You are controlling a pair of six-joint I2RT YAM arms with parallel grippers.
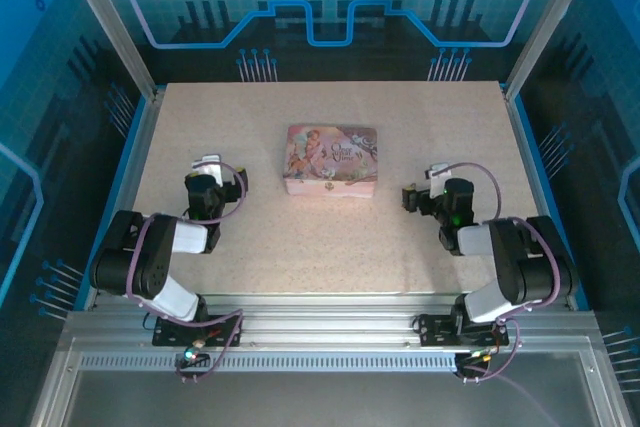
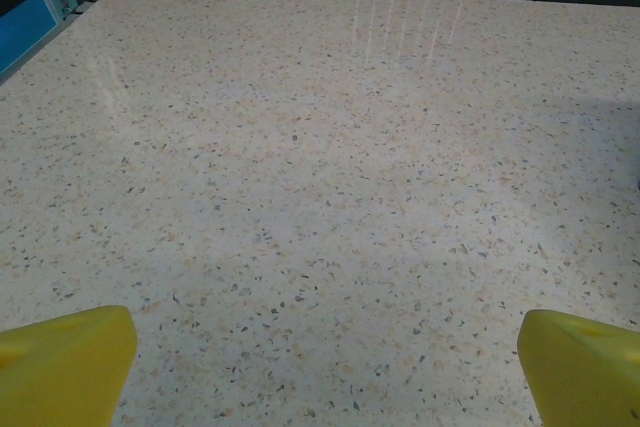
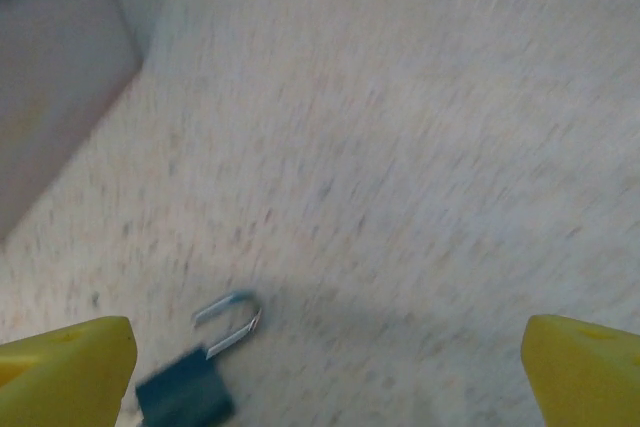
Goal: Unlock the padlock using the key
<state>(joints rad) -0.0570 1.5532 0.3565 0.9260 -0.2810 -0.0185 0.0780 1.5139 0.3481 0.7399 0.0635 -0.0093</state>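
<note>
The padlock lies flat on the tabletop, in its right half, a little to the right of the pink box and well clear of the right edge. That leaves it within easy reach of the right arm. The right gripper hangs low over it, released, with the jaws spread as wide as they go. The lock's dark blue body is just beside the left yellow fingertip and not centred between the two, so my guess is that the arm is lining up on it and is not yet ready to close. The bare metal loop at the top of the lock points toward the far edge and looks swung out of the body on one side, though the blur makes that unsure. Whether the key sits in the lock cannot be told either. The left gripper is likewise released and wide, held over bare speckled tabletop in the left half and grasping nothing, probably waiting for its turn. The only thing close by is the box. It stands in the middle of the tabletop and its near right corner is near the lock, so a sweep toward the middle could knock it.
</note>
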